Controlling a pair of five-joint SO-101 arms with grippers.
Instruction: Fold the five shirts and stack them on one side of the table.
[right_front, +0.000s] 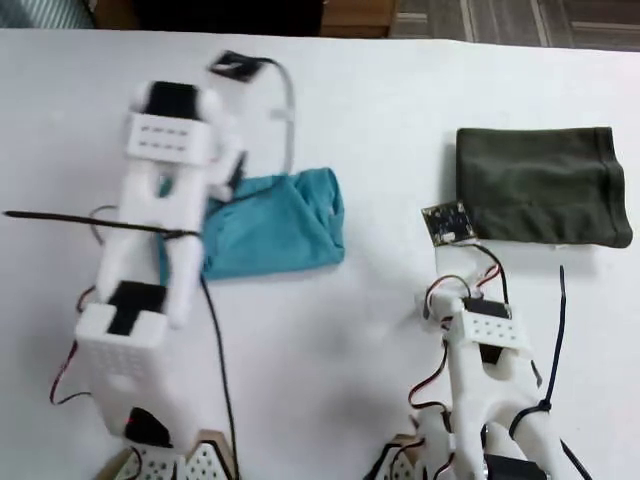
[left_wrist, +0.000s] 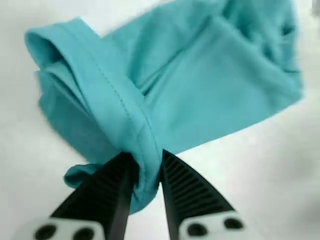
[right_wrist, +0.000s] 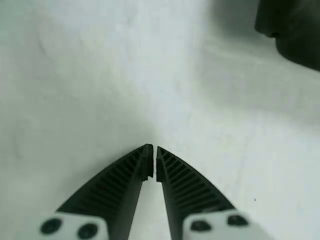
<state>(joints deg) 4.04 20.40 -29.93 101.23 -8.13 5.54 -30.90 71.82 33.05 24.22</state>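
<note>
My left gripper (left_wrist: 146, 167) pinches the teal shirt (left_wrist: 210, 95) by its stitched hem, with the bulk bunched just beyond the tips. I'd carry that edge low and straight so the fold lands square. My right gripper (right_wrist: 154, 159), closed and empty, sits short of the folded dark-green shirt (right_wrist: 295, 30).

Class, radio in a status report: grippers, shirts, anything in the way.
Left gripper shut on teal shirt, at its hem. Right gripper shut, empty, over bare table. Dark green shirt folded, right side. Grey cable beside teal shirt.
</note>
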